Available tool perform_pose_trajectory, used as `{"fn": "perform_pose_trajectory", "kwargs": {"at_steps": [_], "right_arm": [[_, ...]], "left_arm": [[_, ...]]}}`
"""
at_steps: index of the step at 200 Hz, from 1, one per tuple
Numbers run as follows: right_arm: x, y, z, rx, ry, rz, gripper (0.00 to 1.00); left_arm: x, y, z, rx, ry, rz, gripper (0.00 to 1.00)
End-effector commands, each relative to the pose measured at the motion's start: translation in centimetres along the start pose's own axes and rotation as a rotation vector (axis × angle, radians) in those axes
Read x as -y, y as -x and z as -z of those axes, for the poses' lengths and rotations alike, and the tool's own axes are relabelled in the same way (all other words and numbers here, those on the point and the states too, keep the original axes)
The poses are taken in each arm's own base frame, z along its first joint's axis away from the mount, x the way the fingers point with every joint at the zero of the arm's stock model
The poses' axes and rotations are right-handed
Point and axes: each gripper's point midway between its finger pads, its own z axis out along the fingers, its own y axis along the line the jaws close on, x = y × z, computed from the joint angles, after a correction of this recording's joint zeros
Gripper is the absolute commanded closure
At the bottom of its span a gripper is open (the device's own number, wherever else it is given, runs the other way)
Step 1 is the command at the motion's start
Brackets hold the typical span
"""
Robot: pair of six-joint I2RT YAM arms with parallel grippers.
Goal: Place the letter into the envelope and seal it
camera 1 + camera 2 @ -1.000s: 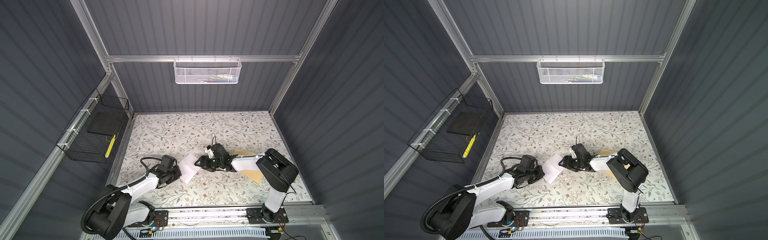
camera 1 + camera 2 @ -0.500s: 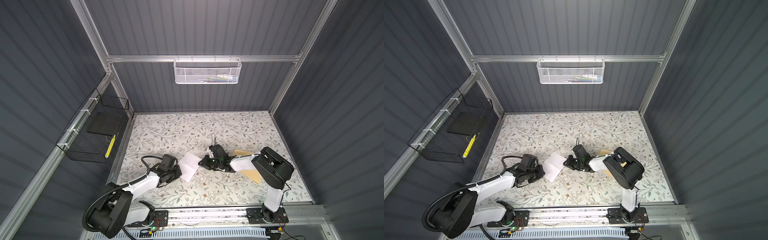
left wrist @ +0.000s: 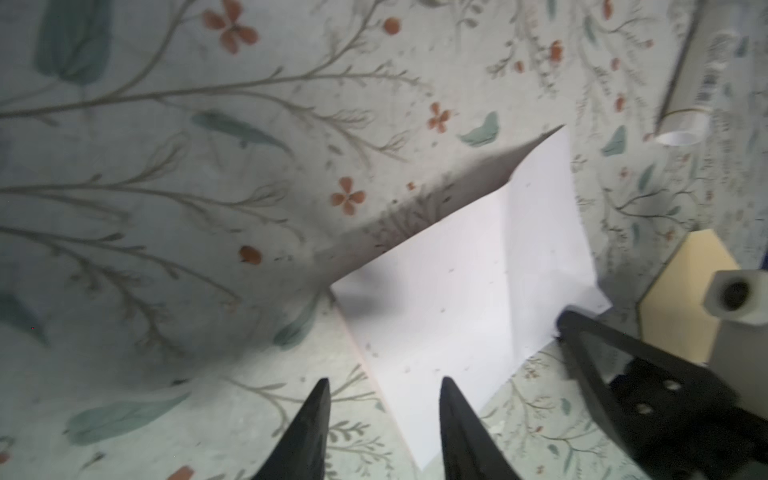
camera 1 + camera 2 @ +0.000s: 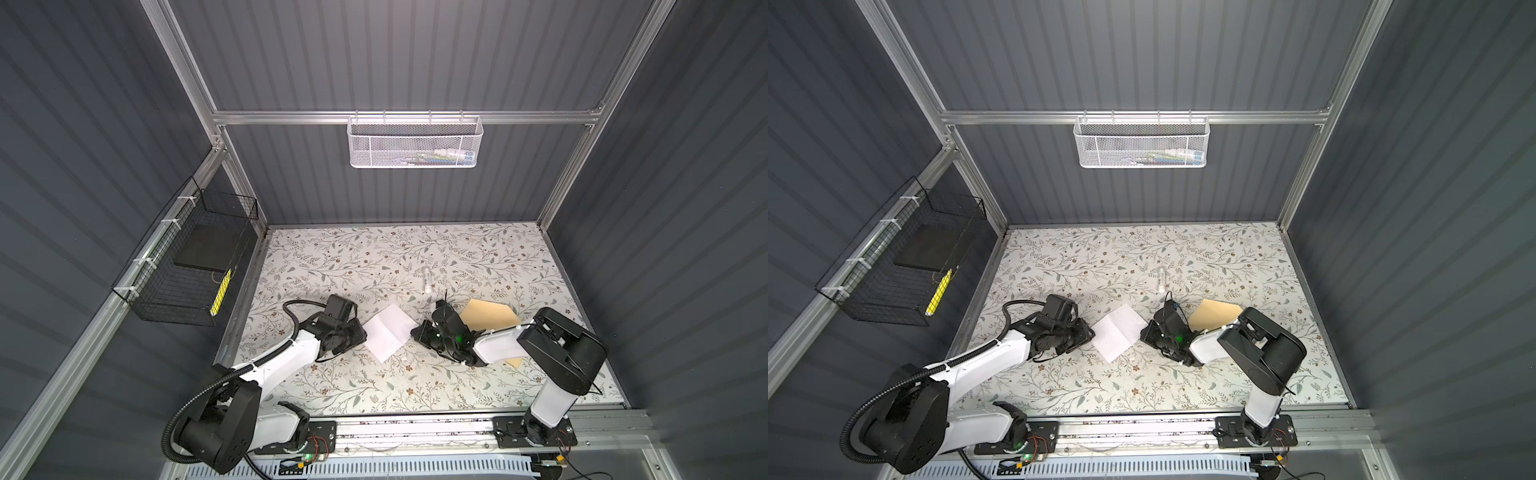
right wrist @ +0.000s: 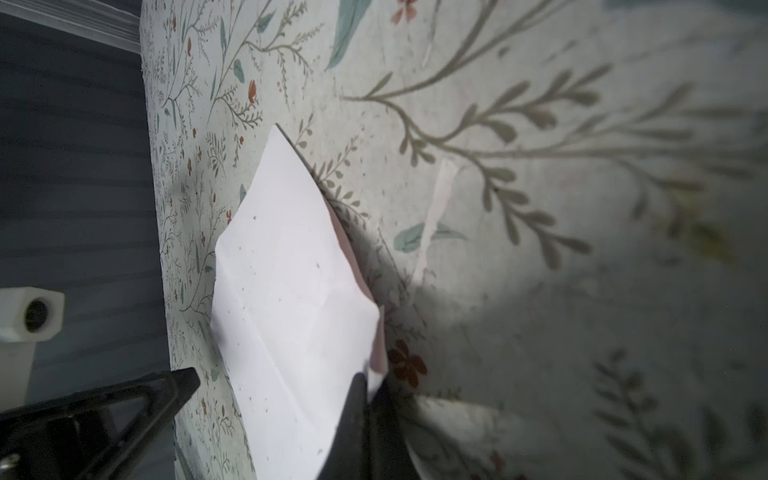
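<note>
letter spot: thin white rectangular paper letter (image 4: 388,337) is lying on the floral-printed table (image 4: 374,257) between the two arms. it is sitting apart from the envelope, not inside it.
right gripper: right gripper (image 5: 368,386) is pinching its jaws together on the letter's nearest corner. in the right wrist view that corner is lifting off the table and casting a shadow.
left gripper: left gripper (image 3: 384,411) is standing with jaws apart at the opposite side of the letter. one finger is hanging over paper and one over bare table, so it is gripping nothing.
envelope spot: tan kraft-paper envelope (image 4: 490,318) is lying flat just behind the right gripper, with part of it hiding under the right arm.
handling: the letter is looking very light, thin and limp, and it is bending along a fold line. carried by one corner, it is likely going to sag and swing. hard pinching is risking a dog-ear. a corner or an edge is looking like the only place to take hold, and holding two opposite corners is probably going to keep it taut enough for sliding in.
letter pointing: in both top views the sheet is sitting as a diamond, one corner pointing at each gripper. its sides are looking nearly equal, so i am not able to tell its long axis.
envelope pointing: its long axis is seeming to run diagonally from far-centre to near-right. the tapered far end is looking like the flap.
tube: small white cylindrical tube (image 4: 427,279) is resting farther back, well apart.
</note>
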Motion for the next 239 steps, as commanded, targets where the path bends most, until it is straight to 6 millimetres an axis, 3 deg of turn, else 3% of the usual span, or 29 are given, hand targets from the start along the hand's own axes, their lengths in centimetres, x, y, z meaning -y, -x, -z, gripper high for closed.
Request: {"fn": "perform_pose_trajectory", "kwargs": {"at_steps": [1, 41, 74, 93, 140, 189, 239], "right_arm": [[1.6, 0.3, 0.6, 0.091, -0.079, -0.033, 1.0], [1.5, 0.3, 1.6, 0.14, -0.113, -0.03, 1.0], [0.9, -0.2, 1.4, 0.134, -0.109, -0.021, 1.0], [0.7, -0.3, 1.5, 0.134, -0.106, -0.016, 1.0], [-0.4, -0.5, 2.1, 0.14, -0.079, 0.02, 1.0], [-4.9, -0.7, 3.6, 0.163, 0.057, 0.233, 1.0], [-8.3, -3.4, 3.4, 0.086, 0.089, 0.496, 1.0]], "left_arm": [[3.3, 0.2, -0.6, -0.056, -0.123, 0.067, 0.59], [5.7, 0.9, -2.3, -0.067, -0.157, 0.038, 0.69], [5.8, 0.1, -5.7, -0.111, -0.162, 0.054, 0.79], [6.1, -0.2, -6.6, -0.12, -0.159, 0.049, 0.82], [2.8, -2.1, -8.5, -0.154, -0.035, 0.044, 0.88], [-0.9, -4.1, -8.7, -0.185, 0.082, 0.026, 0.93], [-1.8, -4.4, -8.3, -0.176, 0.104, 0.01, 0.94]]}}
